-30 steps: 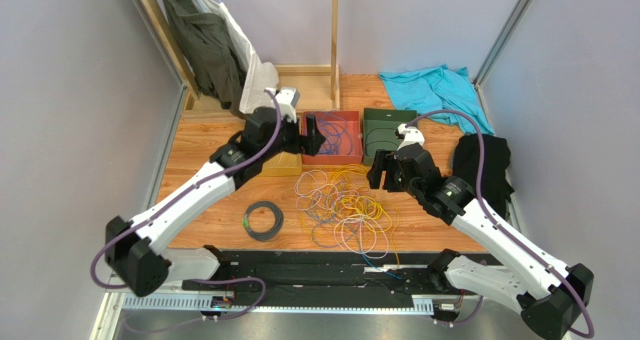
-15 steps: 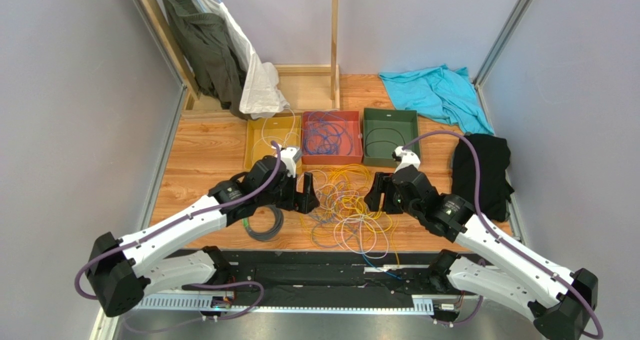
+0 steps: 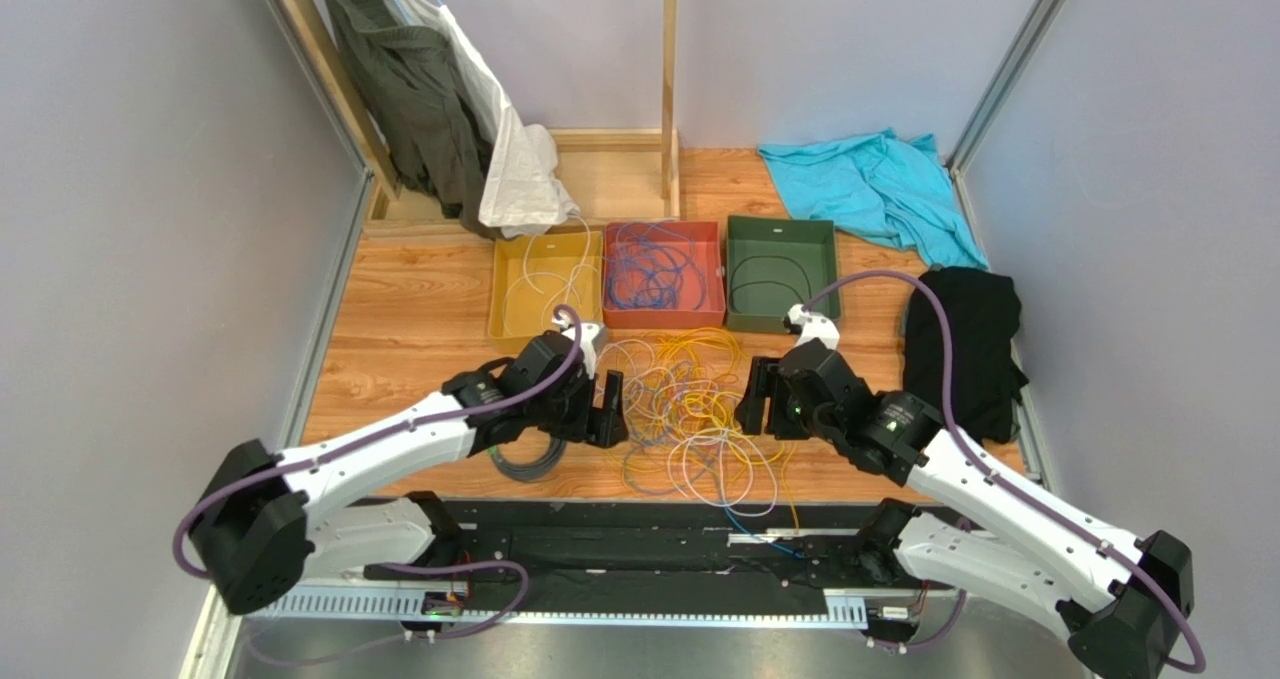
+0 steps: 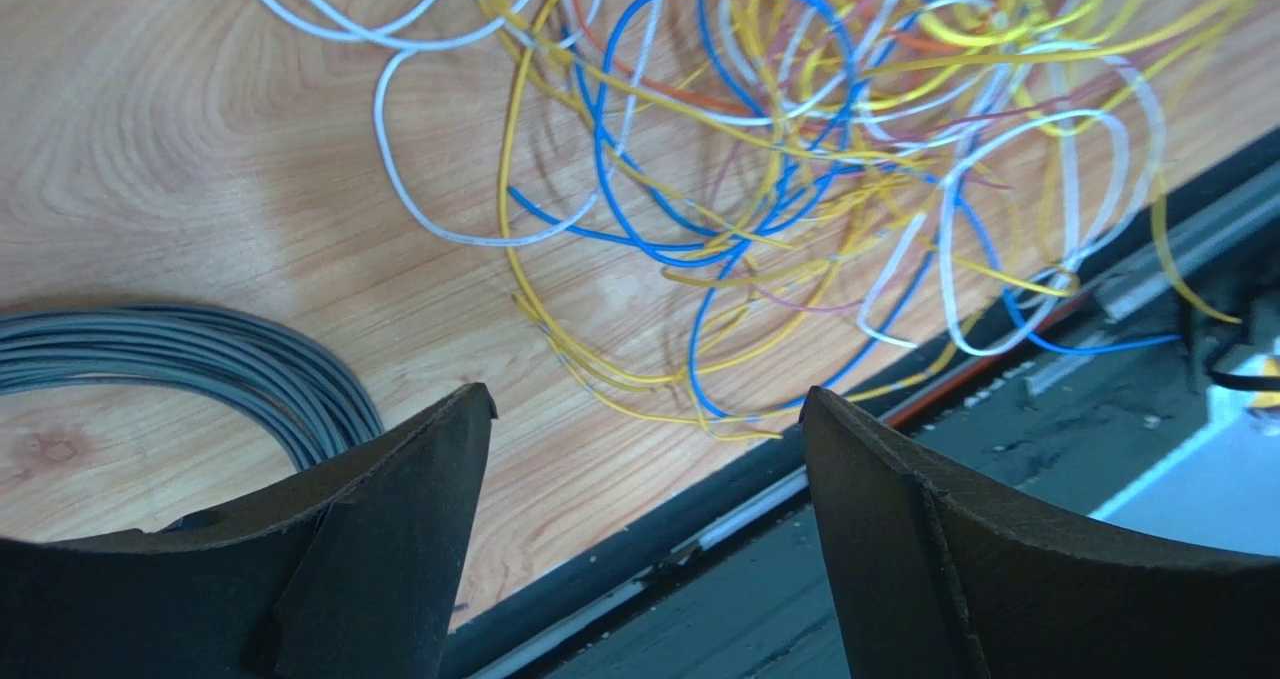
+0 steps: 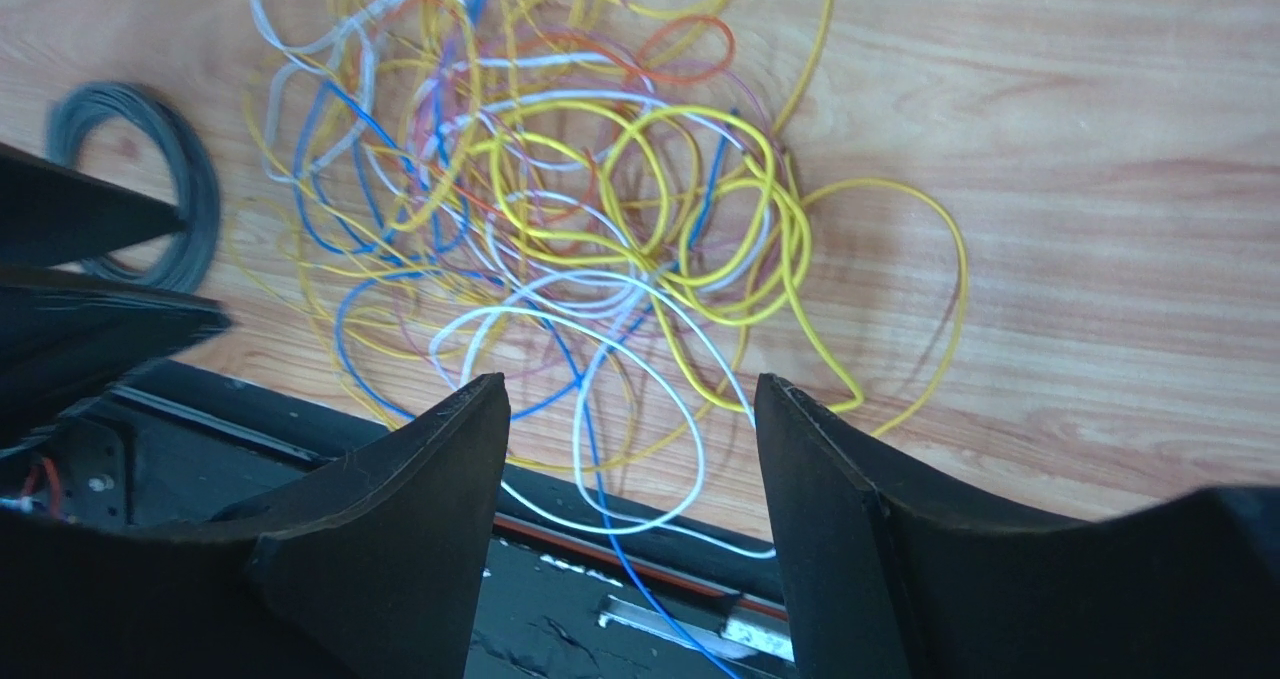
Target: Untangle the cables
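The cables [image 3: 694, 417] lay in one loose tangle on the wooden worktop [image 3: 406, 319], just in front of the three trays and reaching back to the black rail at the near edge. We saw mostly yellow loops, with blue and white-grey ones threaded through them and a little orange near the middle. A few strands ran over the worktop's edge onto the rail.

The left fingers [image 4: 391, 514] stood spread wide at the tangle's left side, with nothing between them. The wrist view showed bare wood and the tangle's yellow outer loops in the gap. The right fingers [image 5: 406, 499] were also apart and clamped nothing. They were low at the tangle's right side, with white and blue loops showing below the gap. We could not tell whether either pair touched a strand.

A neat dark grey coil [image 4: 181, 364] lay just left of the tangle, partly under the left arm.

Behind the tangle, the yellow tray [image 3: 519, 312] held pale wire, the red tray [image 3: 715, 267] held blue-purple loops, and the green tray [image 3: 827, 259] held a dark loop.

Farther back lay a turquoise cloth [image 3: 872, 184]. A black cloth [image 3: 962, 334] sat at the right edge, and an olive garment [image 3: 406, 94] hung at the back left.
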Action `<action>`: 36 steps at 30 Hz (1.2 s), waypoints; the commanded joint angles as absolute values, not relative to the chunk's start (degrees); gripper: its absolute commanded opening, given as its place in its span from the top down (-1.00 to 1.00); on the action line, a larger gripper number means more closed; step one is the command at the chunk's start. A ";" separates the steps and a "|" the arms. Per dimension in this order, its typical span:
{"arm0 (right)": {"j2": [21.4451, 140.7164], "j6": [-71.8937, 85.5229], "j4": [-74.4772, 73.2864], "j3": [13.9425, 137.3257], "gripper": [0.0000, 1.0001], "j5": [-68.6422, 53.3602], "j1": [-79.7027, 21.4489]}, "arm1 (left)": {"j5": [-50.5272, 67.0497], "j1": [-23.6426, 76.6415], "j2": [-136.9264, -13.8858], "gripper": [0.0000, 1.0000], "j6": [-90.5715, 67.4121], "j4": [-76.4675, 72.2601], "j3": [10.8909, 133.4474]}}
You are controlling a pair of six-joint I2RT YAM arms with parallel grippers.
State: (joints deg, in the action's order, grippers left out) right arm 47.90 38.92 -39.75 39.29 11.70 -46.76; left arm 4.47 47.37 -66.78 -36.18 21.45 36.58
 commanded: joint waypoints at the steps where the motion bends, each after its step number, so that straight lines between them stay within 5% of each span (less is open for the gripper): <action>1: 48.16 40.60 -41.40 36.74 -0.27 12.66 -47.02 | 4.57 47.29 -58.28 -0.69 -36.56 19.86 35.77; 5: 52.36 39.73 -41.22 36.74 -0.05 12.92 -47.02 | 3.96 47.29 -55.20 -0.69 -36.56 21.36 35.42; 19: 65.82 37.18 -42.10 40.87 -0.04 22.15 -45.89 | 0.71 47.29 -50.72 -0.70 -37.18 24.78 35.07; 26: 69.52 36.47 -42.01 41.84 0.13 21.09 -44.82 | -7.54 47.29 -34.32 -0.74 -39.54 25.49 33.58; 36: 61.18 36.56 -43.59 43.24 -0.08 23.12 -44.82 | -24.79 43.34 -30.40 -0.82 -44.21 42.71 41.83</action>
